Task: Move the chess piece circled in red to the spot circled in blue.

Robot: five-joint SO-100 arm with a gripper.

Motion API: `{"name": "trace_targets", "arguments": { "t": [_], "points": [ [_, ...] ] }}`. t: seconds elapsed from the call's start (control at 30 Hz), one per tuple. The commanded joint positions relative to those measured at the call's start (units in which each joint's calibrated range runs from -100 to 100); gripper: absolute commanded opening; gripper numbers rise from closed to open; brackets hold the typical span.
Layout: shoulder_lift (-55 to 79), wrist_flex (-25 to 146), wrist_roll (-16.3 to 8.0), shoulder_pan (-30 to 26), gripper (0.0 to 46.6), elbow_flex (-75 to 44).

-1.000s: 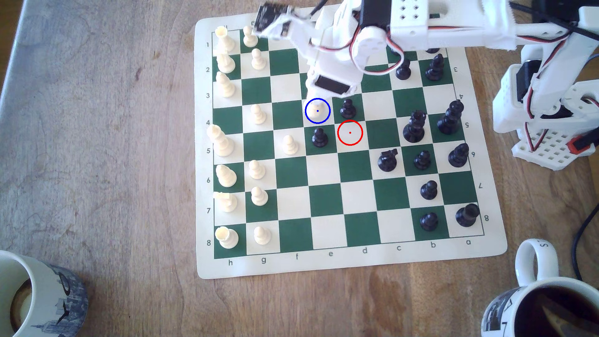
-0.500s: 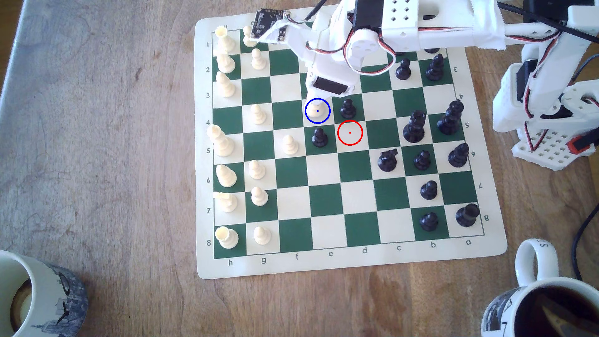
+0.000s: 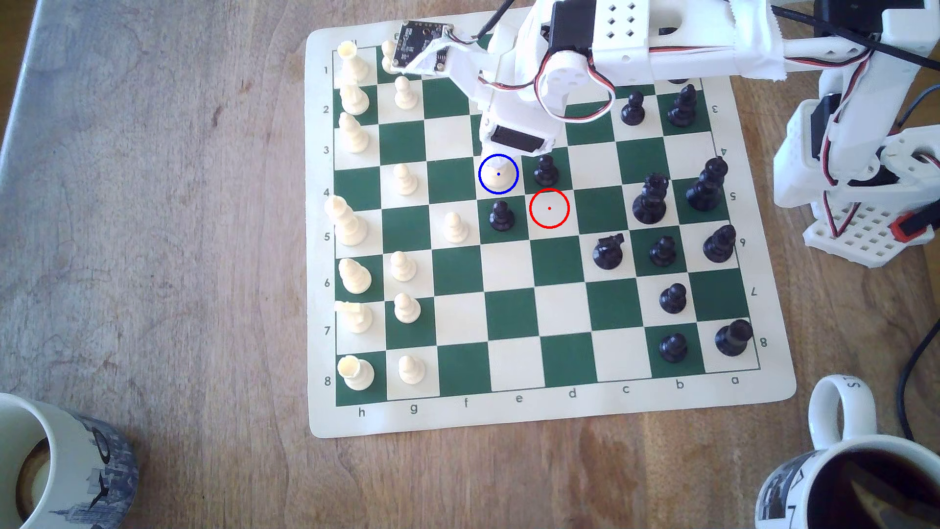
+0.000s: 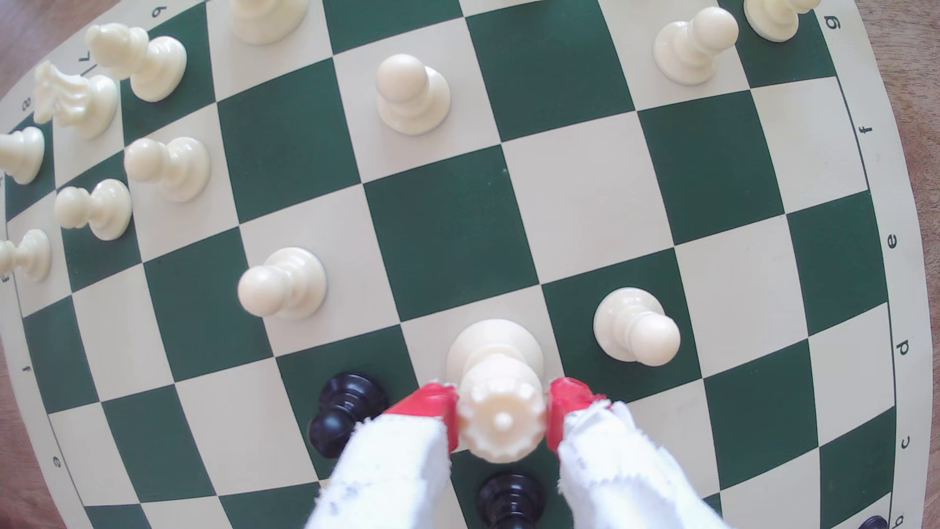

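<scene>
A wooden desk (image 3: 163,244) carried a green-and-cream chess mat (image 3: 549,412), with a mug (image 3: 56,463) at the exterior view's lower left corner and a second mug (image 3: 854,473) of dark liquid at its lower right. The white robot arm (image 3: 676,46) reached in from the exterior view's right across the far end of the board. Its end effector (image 4: 502,418) was closed on the chess piece (image 4: 501,407): in the wrist view the red fingertips (image 4: 427,407) pressed against either side of the cream piece's crown-like top. The piece stood upright with its round base on the spot (image 3: 489,182), the cream square ringed in blue. The red ring (image 3: 549,208) marked a bare cream square diagonally beside it, toward the exterior view's lower right. One black pawn (image 3: 546,171) stood on the square just to the exterior view's right of the held piece, and another black pawn (image 3: 501,215) stood on the square just below it.
</scene>
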Motion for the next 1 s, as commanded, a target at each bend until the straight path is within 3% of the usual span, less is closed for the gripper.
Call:
{"name": "trace_targets", "arguments": {
  "t": [0.0,0.47,0.53,0.67,0.8,0.83,0.9,0.97],
  "points": [
    [-2.49,-0.7,-0.15,0.71,17.5,-1.08],
    [-16.67,9.38,-0.39,0.0,19.0,2.0],
    [-21.51,8.97,-0.39,-0.7,18.8,6.53],
    [-37.38,-1.44,-0.29,-2.34,18.8,26.48],
    [-48.08,-28.95,-0.59,-0.31,10.2,47.69],
    [-51.73,-43.29,-2.25,0.16,4.6,55.76],
    [-55.89,-51.15,-2.44,-0.07,0.5,60.39],
    [-57.84,-55.33,-2.3,-0.54,0.2,61.56]
  ]
}}
